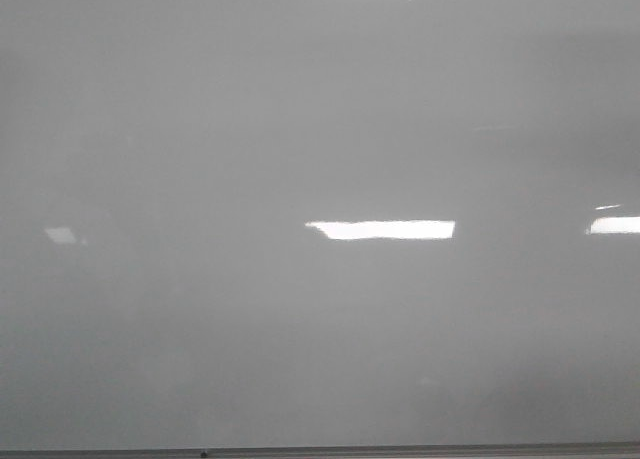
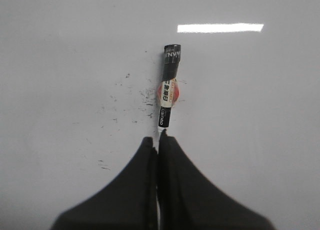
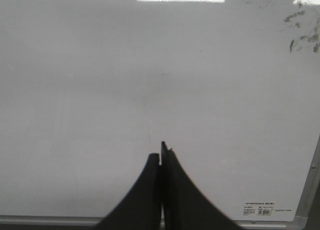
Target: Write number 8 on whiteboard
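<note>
The whiteboard [image 1: 200,129] fills the front view, glossy and pale grey, with bright strips of glare and a thin frame edge along its bottom. No number 8 shows on it in any view; the only marks are faint dark specks and smudges [image 2: 125,99] in the left wrist view and a smeared patch [image 3: 302,32] near a corner in the right wrist view.

The left gripper [image 2: 159,140] has its fingers closed just short of a marker [image 2: 169,92], a slim black pen with a white and red label. The marker's long axis runs along the board, beyond the fingertips, its far end black; whether that end touches the surface cannot be told.

The right gripper [image 3: 161,157] has its fingers pressed together with nothing between them, and it looks over a bare part of the board near the frame corner [image 3: 305,217].

Since the left arm alone is near the pen, the writing likely falls to it, and the pen must be gripped first.
</note>
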Controlling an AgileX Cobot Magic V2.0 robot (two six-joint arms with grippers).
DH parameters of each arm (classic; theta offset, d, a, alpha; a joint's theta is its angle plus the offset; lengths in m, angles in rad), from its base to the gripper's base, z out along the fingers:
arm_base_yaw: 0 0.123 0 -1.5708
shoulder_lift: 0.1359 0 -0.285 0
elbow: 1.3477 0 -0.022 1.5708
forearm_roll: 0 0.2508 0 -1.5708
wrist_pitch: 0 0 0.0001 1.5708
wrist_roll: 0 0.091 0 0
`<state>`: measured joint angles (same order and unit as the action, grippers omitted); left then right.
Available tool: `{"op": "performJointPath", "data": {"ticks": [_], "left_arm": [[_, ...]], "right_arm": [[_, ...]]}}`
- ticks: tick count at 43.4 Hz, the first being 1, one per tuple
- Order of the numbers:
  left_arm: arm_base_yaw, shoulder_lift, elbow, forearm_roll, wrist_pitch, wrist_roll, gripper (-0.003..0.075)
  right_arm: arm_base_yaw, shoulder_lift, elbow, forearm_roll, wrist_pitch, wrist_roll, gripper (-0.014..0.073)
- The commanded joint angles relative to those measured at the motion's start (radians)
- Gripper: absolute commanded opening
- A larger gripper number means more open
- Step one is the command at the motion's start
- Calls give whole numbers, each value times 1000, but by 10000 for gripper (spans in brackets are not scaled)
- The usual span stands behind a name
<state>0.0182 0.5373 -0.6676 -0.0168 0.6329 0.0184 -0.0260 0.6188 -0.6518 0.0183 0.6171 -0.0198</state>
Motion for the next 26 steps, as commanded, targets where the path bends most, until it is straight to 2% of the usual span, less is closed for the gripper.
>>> {"op": "performJointPath", "data": {"ticks": [1,4,6,7,10,13,16,19,26], "left_arm": [[-8,29,-27,-4,-72,-7,-20],[-8,47,-27,-4,-70,-7,-9],[-8,62,-27,-4,-67,-7,24],[-8,73,-27,-4,-67,-7,61],[-8,102,-27,-4,-65,-7,179],[-8,136,-27,0,-71,-7,340],[-8,182,-27,0,-80,-7,464],[-8,230,-27,0,-89,-7,526],[-8,358,-52,-4,-102,-7,531]], "right_arm": [[1,39,-30,-8,-67,-62,-102],[1,57,-30,-8,-65,-70,-61],[1,63,-30,-8,-62,-70,8],[1,66,-30,-8,-60,-70,33],[1,69,-30,-8,-57,-70,188],[1,69,-30,-8,-60,-70,358],[1,69,-30,-8,-64,-70,470],[1,69,-30,-8,-65,-70,526],[1,69,-30,-7,-65,-70,533]]}}
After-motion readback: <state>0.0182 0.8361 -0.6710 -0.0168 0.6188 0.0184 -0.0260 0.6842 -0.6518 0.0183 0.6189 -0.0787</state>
